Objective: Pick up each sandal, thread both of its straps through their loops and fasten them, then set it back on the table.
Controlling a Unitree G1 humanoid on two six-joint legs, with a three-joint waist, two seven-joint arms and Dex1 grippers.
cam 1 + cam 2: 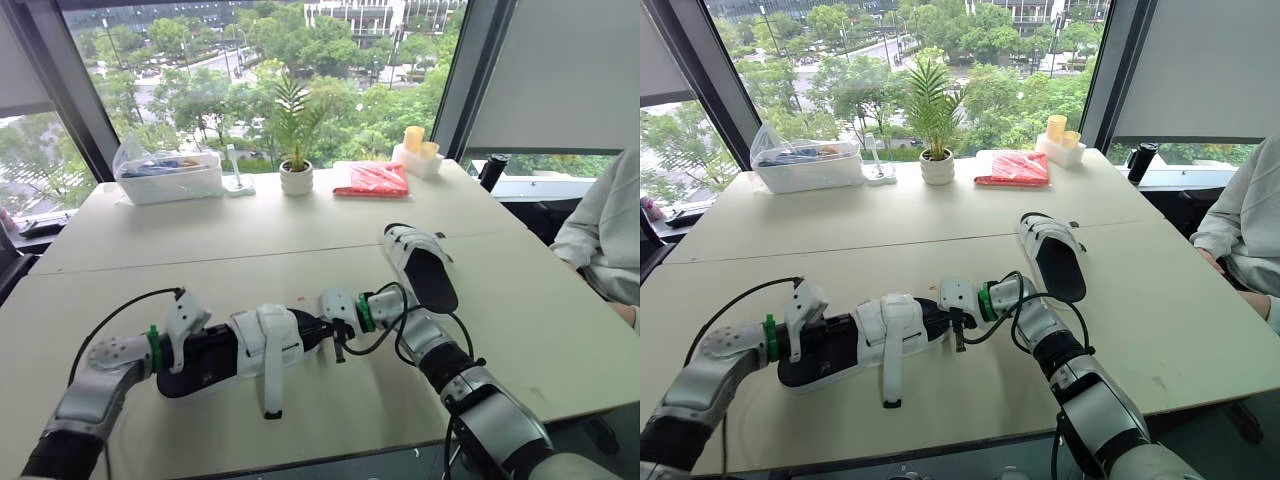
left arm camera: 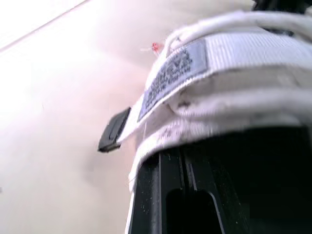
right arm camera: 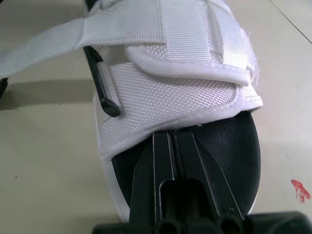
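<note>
A white-strapped sandal with a black sole (image 1: 240, 350) lies lengthwise near the table's front edge, with a gripper at each end. My left gripper (image 1: 188, 345) is shut over its heel end, with nothing between the fingers; in the left wrist view the fingers (image 2: 168, 185) press against the black sole below the labelled strap (image 2: 195, 68). My right gripper (image 1: 320, 335) is shut on the toe end (image 3: 234, 146). One strap (image 1: 270, 385) hangs loose toward the front edge, and its black loop (image 3: 102, 83) stands free. The second sandal (image 1: 420, 265) lies on the table beyond my right arm.
Along the window edge stand a clear plastic box (image 1: 168, 172), a potted plant (image 1: 296, 150), a red packet (image 1: 372, 180) and a white holder with yellow cups (image 1: 418, 150). A person in a light sleeve (image 1: 600, 235) sits at the table's right side.
</note>
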